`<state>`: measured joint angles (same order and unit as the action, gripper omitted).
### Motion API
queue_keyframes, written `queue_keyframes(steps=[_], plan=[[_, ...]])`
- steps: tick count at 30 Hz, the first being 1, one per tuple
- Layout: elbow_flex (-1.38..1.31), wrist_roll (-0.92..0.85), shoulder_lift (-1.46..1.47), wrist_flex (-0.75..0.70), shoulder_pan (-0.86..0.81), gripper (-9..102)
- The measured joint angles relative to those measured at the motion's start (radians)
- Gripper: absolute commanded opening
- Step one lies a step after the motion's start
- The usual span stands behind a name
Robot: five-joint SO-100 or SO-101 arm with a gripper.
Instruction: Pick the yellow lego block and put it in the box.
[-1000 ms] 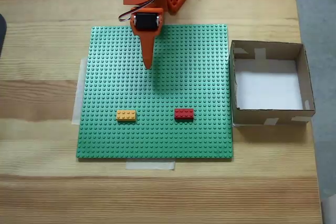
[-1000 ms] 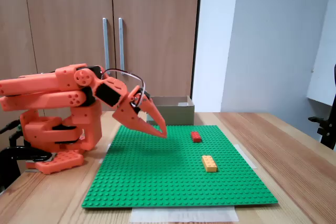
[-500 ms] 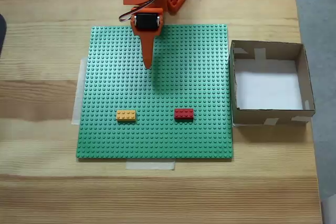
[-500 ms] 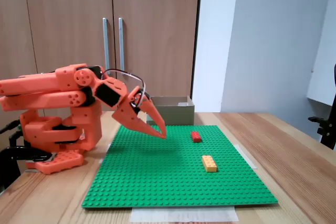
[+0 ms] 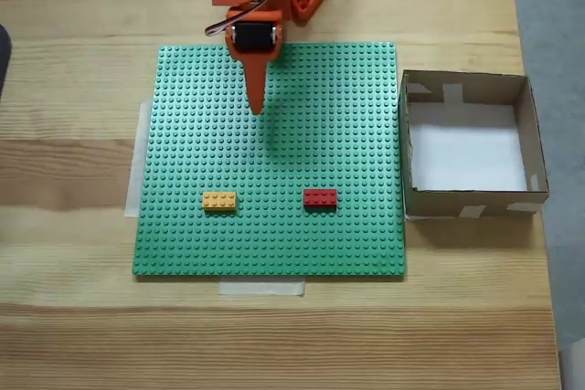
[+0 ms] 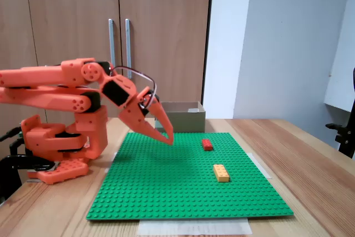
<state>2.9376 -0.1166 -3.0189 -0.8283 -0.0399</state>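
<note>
1. Yellow lego block (image 6: 221, 173): small 2x4-stud brick, lying flat on the green baseplate (image 5: 183, 244), in the near part of the plate in the side-on fixed view. In the top-down fixed view it sits at (image 5: 219, 200), toward the plate's lower left. Judged light, rigid, hard plastic with smooth sides that could slip. Its studs may be pressed into the plate, so it may resist a straight lift. Best hold: across the two long side walls, fingers straddling the short width, low on the body.
2. Red brick (image 6: 207, 144): same size, further back on the plate, well apart from the yellow one. Not wanted.
3. Gripper (image 6: 169, 140): orange, pointing down at the plate's middle-rear, above the studs and holding nothing. The fingers appear drawn together into one point (image 5: 257, 109).
4. Box (image 6: 194, 119): shallow brown cardboard, white floor, taped walls, beside the plate's far edge in the side-on view. In the top-down view it is at the plate's right (image 5: 539, 191). Open top, nothing inside.
</note>
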Motion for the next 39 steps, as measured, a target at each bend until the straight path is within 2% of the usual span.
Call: queue_keyframes(steps=[16,39], plan=[[-0.448,0.018,0.413,-0.074,-0.074,-1],[-0.897,-0.003,1.057,-0.115,-0.196,13]])
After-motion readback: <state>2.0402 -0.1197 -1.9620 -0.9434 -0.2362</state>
